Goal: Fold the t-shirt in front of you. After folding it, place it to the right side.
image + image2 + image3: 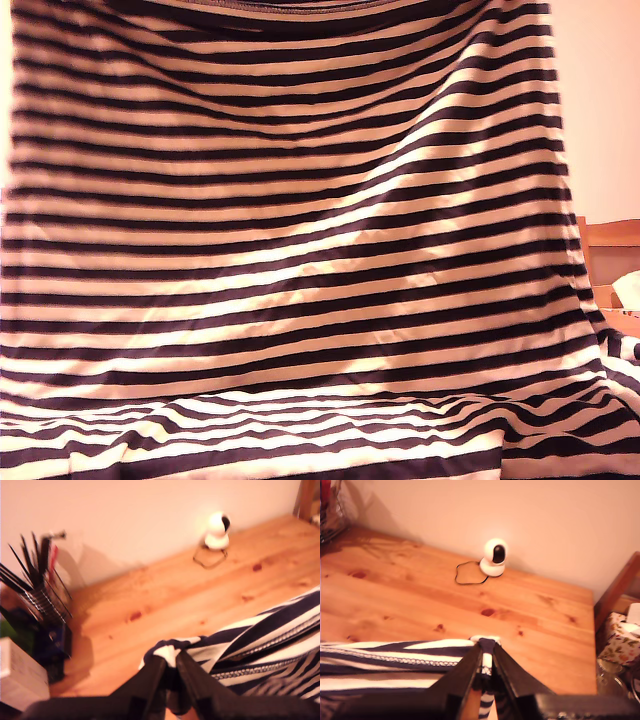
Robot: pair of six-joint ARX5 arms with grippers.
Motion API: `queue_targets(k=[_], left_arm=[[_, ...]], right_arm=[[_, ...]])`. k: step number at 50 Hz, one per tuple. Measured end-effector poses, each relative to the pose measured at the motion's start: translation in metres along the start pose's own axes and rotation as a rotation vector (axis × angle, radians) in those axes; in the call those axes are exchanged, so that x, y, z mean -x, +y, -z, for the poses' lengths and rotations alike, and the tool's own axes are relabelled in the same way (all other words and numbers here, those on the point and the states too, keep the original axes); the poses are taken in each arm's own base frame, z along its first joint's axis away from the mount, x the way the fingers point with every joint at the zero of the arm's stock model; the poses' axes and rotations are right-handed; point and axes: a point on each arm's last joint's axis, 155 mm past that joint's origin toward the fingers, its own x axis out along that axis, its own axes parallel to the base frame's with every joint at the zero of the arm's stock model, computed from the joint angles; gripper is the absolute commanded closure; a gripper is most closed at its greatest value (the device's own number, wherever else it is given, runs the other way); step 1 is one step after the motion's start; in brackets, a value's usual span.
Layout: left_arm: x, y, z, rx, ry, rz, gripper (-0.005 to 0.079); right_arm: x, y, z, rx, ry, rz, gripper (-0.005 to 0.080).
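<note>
Clamped on a bunched corner of the soft navy-and-white striped t-shirt: my first gripper. Likewise pinched shut on another stitched corner of it: my second gripper. Lifted above the wooden tabletop, hanging like a curtain across the exterior view, lower edge pooled below. Beyond the shirt, a small white dome camera with its dark cable by the wall. Risks: thin pinch slipping; hem dragging unevenly into a skewed fold; swinging cloth snagging that camera.
</note>
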Motion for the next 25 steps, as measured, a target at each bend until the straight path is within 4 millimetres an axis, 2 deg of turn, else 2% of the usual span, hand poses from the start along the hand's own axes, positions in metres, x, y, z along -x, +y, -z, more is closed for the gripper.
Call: queue_targets(k=[6, 13, 18, 25], left_arm=[[0.001, 0.005, -0.024, -0.04, -0.094, -0.023, 0.0762], [-0.003, 0.014, -0.044, -0.095, -0.176, -0.047, 0.0762], [-0.02, 0.019, -0.05, -0.105, -0.199, -0.038, 0.0762], [-0.056, 0.03, -0.047, -0.129, -0.198, -0.039, 0.0762]], right_arm=[[-0.015, -0.006, -0.002, 0.003, -0.036, 0.017, 0.0765], [-0.035, -0.007, -0.023, 0.007, -0.121, 0.005, 0.0765], [-0.046, -0.006, -0.036, 0.009, -0.175, -0.012, 0.0765], [-0.065, -0.013, -0.045, 0.026, -0.221, 0.003, 0.0765]])
